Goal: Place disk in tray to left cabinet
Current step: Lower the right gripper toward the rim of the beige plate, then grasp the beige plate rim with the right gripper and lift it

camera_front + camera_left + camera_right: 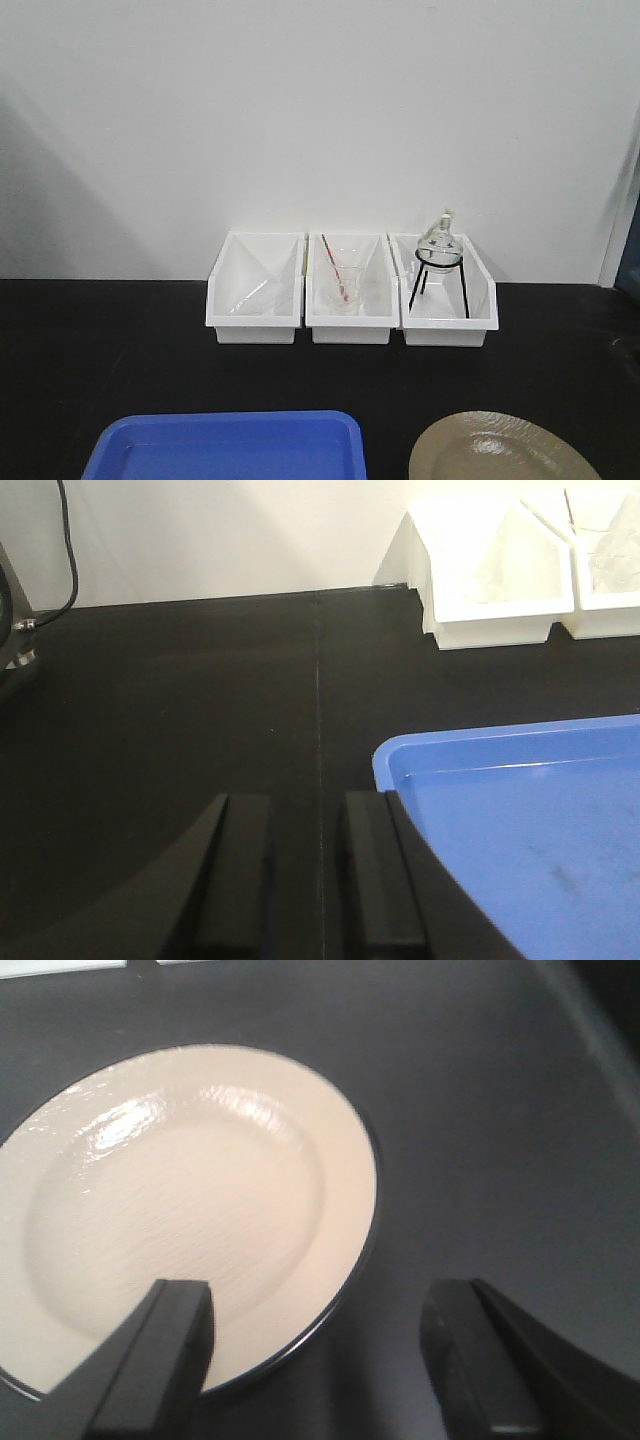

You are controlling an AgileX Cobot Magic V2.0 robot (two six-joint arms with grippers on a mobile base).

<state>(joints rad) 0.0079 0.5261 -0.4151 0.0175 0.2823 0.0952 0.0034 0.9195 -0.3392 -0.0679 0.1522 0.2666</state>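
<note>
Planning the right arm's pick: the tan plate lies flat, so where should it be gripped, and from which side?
Probably the right rim of the disk, from above: lying flat, only its thin lip offers a pinch. The open right gripper straddles that edge, one finger over the disk, one over table.

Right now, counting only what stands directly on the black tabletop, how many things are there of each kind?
White bins: 3
Blue tray: 1
Tan disk: 1
Total: 5
</note>
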